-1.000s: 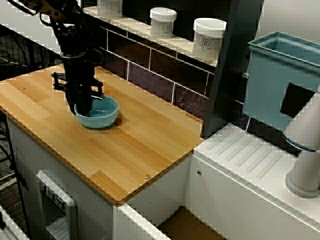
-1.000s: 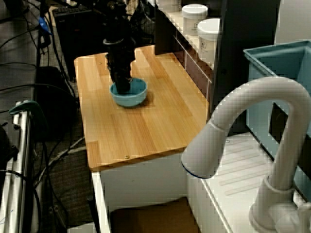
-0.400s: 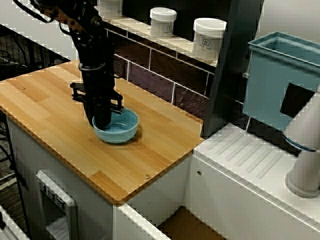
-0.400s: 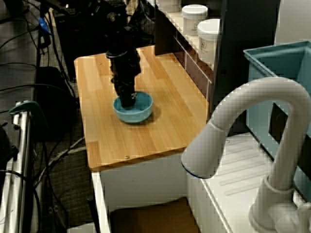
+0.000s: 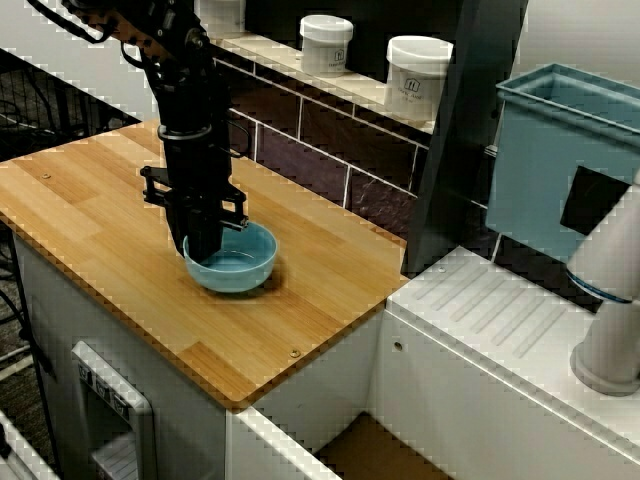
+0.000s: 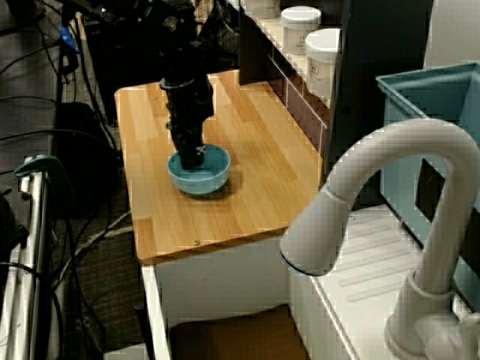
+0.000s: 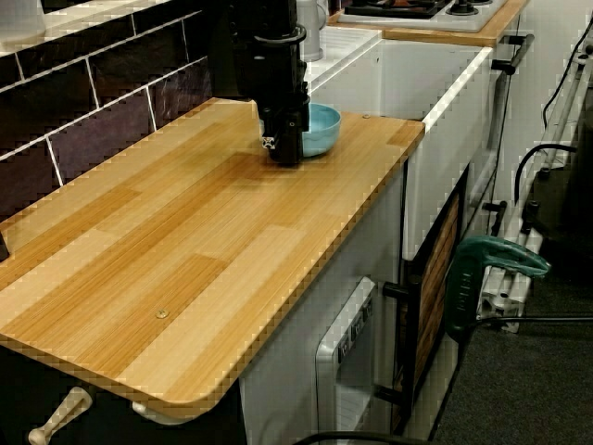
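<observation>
A light blue bowl (image 5: 240, 265) stands on the wooden counter (image 5: 310, 300), a little toward the front edge. My black gripper (image 5: 205, 250) points straight down over the bowl's left rim and is shut on it, with the arm rising up and left behind it. In the view from over the tap the gripper (image 6: 191, 157) sits at the far edge of the bowl (image 6: 204, 174). In the view along the counter the gripper (image 7: 285, 153) hides the near side of the bowl (image 7: 321, 130). The bowl looks empty.
Three white jars (image 5: 326, 43) (image 5: 417, 77) stand on the shelf above the dark tiles. A teal bin (image 5: 560, 150) and a white tap (image 6: 375, 195) lie to the right past a dark post, over a white ribbed drainboard (image 5: 500, 310). The counter's edge (image 5: 240, 400) drops off at the front.
The gripper and the bowl slid together to the right along the counter, then shifted only slightly toward the front edge in the last moment.
</observation>
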{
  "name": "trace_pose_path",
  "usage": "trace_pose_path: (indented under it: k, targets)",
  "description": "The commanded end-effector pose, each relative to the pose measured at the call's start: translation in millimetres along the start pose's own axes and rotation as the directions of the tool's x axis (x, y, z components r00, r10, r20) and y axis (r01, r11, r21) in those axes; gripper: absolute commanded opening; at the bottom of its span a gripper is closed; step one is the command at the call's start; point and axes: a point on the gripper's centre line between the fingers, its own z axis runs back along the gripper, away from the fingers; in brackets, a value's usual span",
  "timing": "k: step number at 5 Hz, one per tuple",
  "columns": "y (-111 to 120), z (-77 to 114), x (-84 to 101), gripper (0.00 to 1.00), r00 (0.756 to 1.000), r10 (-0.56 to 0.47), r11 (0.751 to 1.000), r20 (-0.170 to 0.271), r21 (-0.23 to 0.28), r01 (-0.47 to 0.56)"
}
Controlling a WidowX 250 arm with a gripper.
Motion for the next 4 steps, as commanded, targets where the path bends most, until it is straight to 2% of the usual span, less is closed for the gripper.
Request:
trace_pose_path:
  k: [1, 4]
  targets:
    - [3, 22.2, 10.1, 1.0, 0.999, -0.011, 1.0, 0.044, 0.006, 0.011]
    - [10, 41.8, 10.8, 1.0, 0.999, -0.002, 0.999, 0.037, -0.039, 0.003]
